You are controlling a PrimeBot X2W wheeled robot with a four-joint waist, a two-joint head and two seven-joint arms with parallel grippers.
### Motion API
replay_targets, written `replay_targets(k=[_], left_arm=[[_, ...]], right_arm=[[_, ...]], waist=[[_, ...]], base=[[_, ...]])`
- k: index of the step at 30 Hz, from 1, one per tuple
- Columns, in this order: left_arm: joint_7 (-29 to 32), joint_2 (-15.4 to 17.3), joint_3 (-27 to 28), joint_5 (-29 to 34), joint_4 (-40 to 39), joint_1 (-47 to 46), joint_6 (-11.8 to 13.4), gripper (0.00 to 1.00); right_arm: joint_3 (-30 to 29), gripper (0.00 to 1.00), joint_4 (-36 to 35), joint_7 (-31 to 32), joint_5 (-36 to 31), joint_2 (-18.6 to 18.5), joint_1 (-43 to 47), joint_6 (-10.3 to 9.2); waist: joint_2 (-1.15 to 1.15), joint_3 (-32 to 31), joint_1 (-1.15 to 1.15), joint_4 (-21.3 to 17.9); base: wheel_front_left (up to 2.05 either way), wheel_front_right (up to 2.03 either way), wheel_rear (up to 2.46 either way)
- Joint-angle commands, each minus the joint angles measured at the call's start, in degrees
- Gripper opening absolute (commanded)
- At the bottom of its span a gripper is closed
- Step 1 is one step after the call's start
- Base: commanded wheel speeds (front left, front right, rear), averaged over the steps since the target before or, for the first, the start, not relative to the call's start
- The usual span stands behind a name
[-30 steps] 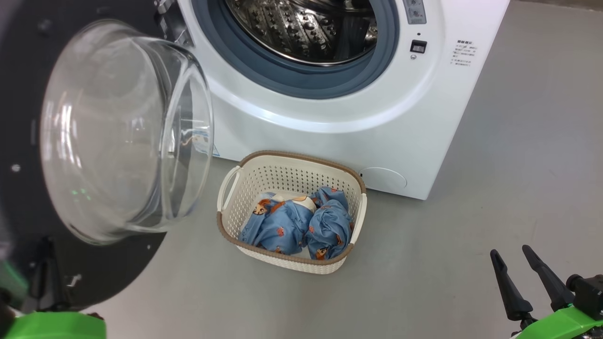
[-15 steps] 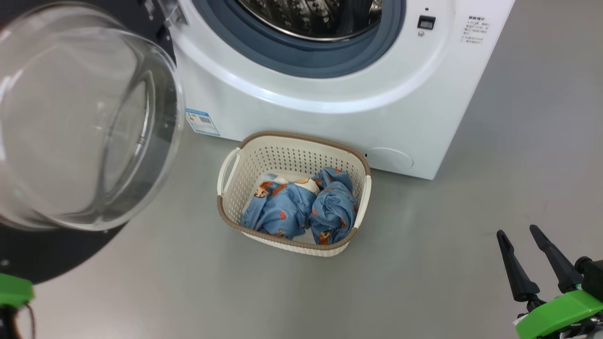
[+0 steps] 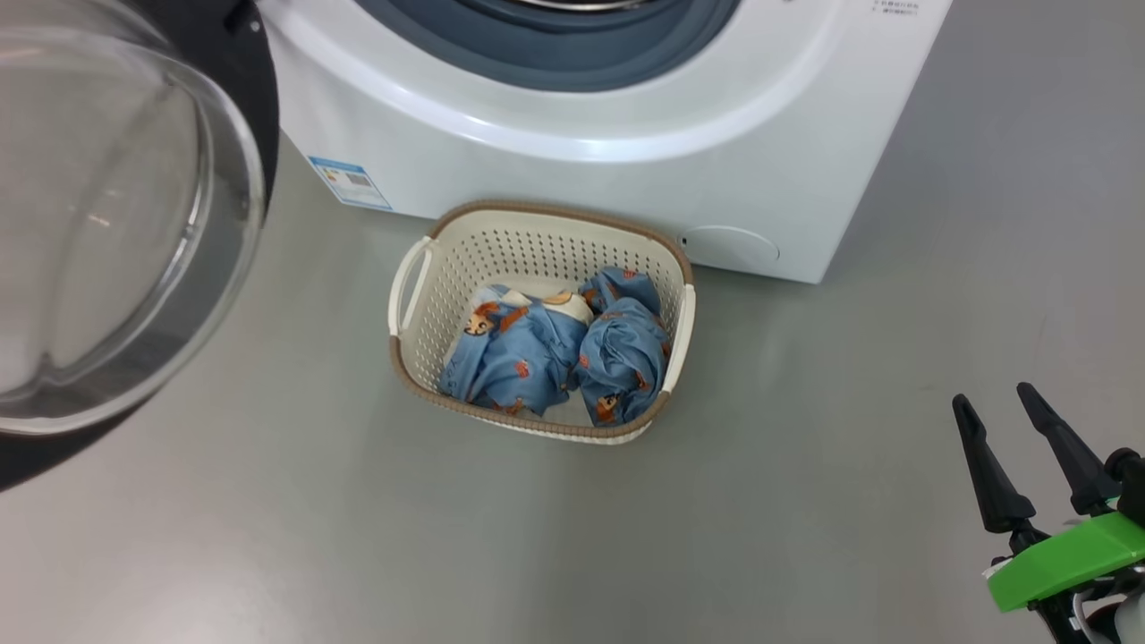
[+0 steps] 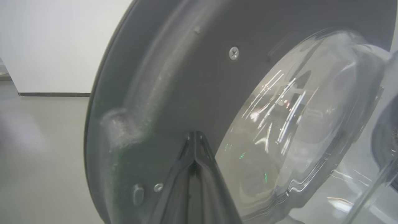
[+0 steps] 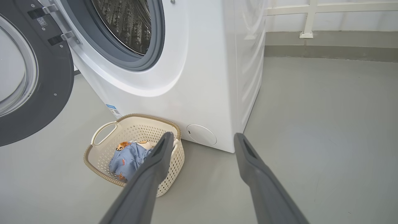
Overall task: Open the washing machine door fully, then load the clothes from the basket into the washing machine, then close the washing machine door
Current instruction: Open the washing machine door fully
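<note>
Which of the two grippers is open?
The right gripper: it stands spread wide, while the left gripper is pinched shut, pointing at the door.

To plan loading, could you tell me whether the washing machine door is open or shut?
Open: the washing machine door stands swung aside, and the steel drum is exposed.

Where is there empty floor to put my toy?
Bare floor spreads in front of the basket, and to its right as far as the right gripper's fingers. It is tight behind the basket, close to the washing machine, and on the left by the open washing machine door.
</note>
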Motion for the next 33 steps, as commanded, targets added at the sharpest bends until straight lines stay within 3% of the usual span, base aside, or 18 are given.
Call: replay_targets(k=[1, 12, 19, 24, 33], left_arm=[[-0.4, 4.7, 2.4, 0.9, -0.6, -1.9, 0.0, 0.00], [-0.4, 9.2, 5.2, 4.8, 10.8, -9.8, -1.9, 0.00], [-0.4, 10.4, 6.3, 7.2, 14.7, -11.6, -3.3, 0.00], [-0.4, 8.6, 7.1, 8.5, 13.5, -9.5, -5.0, 0.00], [-0.4, 2.2, 7.1, 10.6, 5.9, -1.6, -7.4, 0.00]], right_arm=[[1.0, 1.00, -1.5, -0.7, -0.2, -1.1, -0.6, 0.17], [1.9, 1.00, -1.5, -0.7, -0.4, -2.1, -3.2, 0.17], [2.5, 1.00, -1.0, -0.7, -0.4, -1.9, -3.7, 0.17], [2.6, 1.00, -0.5, -0.7, -0.2, -1.2, -2.6, 0.17], [3.6, 1.00, 0.0, -0.7, 0.1, 0.0, 0.1, 0.17]], waist=[[0.00, 1.0, 0.00, -0.4], [0.00, 4.0, 0.00, -1.5], [0.00, 2.5, 0.00, -2.1], [0.00, -0.3, 0.00, -2.0], [0.00, -6.0, 0.00, -1.5]], base=[[0.00, 0.00, 0.00], [0.00, 0.00, 0.00], [0.00, 0.00, 0.00], [0.00, 0.00, 0.00], [0.00, 0.00, 0.00]])
